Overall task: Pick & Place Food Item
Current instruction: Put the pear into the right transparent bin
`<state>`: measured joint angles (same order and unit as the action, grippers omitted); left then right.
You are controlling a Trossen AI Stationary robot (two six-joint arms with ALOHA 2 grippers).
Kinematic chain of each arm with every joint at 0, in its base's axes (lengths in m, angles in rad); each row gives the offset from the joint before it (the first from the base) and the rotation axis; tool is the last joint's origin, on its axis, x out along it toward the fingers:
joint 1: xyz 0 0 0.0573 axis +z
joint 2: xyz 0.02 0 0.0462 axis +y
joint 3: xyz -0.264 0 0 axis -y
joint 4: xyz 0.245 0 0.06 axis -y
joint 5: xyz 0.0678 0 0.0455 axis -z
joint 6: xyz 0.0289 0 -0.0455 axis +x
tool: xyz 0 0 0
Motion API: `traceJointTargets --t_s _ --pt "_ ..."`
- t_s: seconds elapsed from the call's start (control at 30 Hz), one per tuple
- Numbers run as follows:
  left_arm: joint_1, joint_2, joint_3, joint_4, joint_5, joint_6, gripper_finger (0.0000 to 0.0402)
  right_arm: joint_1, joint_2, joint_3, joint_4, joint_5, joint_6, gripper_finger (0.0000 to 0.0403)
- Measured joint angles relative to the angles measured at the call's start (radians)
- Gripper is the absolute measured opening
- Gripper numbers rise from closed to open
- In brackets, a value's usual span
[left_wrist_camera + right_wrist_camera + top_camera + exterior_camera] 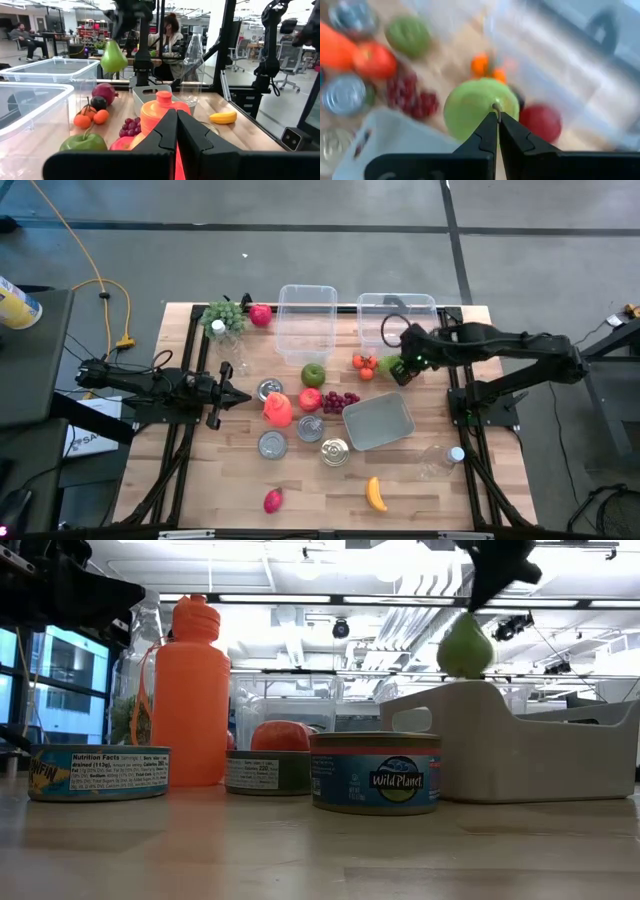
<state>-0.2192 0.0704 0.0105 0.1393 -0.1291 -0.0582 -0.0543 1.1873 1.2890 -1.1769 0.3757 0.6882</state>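
A green pear (pixel 475 107) hangs in the air from my right gripper (pixel 496 120), which is shut on it. In the high view that gripper (pixel 400 368) is over the table's far right part, between the tangerines (pixel 365 364) and the right clear bin (pixel 397 320). The low view shows the pear (pixel 465 645) well above the grey tray (pixel 520 745). The left wrist view has the pear (pixel 114 57) too. My left gripper (pixel 220 402) waits shut near the table's left edge, touching nothing. My right gripper pinches the pear's thin stem (pixel 496 106) at its top between the two fingertips, coming from above and pointing down. The pear hangs upright below the fingers, lifted clear of the table.
Two clear bins (pixel 306 320) stand at the far edge. Mid-table lie a green apple (pixel 313 374), a red apple (pixel 310 399), grapes (pixel 340 401), an orange bottle (pixel 278 409), several cans (pixel 273 444) and the grey tray (pixel 378 422). A banana (pixel 375 494) lies near the near edge.
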Motion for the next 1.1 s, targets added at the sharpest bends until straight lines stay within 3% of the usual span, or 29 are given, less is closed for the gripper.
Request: traceJointTargets --t_s 0.2,0.57,0.77,0.93,1.1 --pt "0.0 0.0 0.0 -0.006 0.002 -0.002 0.0 -0.072 0.0 0.066 0.149 0.132 -0.204 0.0002" --pt "0.0 0.0 0.0 -0.007 0.002 -0.002 0.0 -0.362 0.077 0.038 0.222 0.116 -0.239 0.0002" --pt "0.0 0.0 0.0 -0.006 0.002 -0.012 0.0 -0.387 0.136 0.038 0.272 0.091 -0.248 0.0002" --pt "0.0 0.0 0.0 -0.006 0.002 -0.135 0.0 -0.387 0.163 0.036 0.295 0.09 -0.334 0.0005" --pt "0.0 0.0 0.0 -0.006 0.002 -0.152 0.0 -0.378 0.151 0.036 0.36 0.091 -0.353 0.005"
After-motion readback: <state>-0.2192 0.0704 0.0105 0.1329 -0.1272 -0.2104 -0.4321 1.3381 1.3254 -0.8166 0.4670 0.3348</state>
